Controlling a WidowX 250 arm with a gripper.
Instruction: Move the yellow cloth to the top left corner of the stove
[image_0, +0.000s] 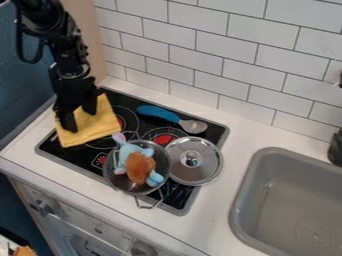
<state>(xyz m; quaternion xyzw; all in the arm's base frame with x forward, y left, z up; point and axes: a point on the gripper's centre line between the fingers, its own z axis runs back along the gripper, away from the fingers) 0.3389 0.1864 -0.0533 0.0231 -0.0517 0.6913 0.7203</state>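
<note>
The black gripper (80, 120) hangs from the upper left, low over the yellow cloth (95, 126), with its two fingers spread apart and cloth showing between them. The cloth lies roughly flat across the left part of the black stove (57, 149), covering some of a burner. Its upper part is partly hidden behind the gripper.
A pot (119, 183) holding a blue and brown plush toy (139, 167) stands at the stove's front middle. A metal lid (194, 162) lies right of it, and a blue-handled spoon (160, 114) behind. The sink (267, 200) is at right; tiled wall behind.
</note>
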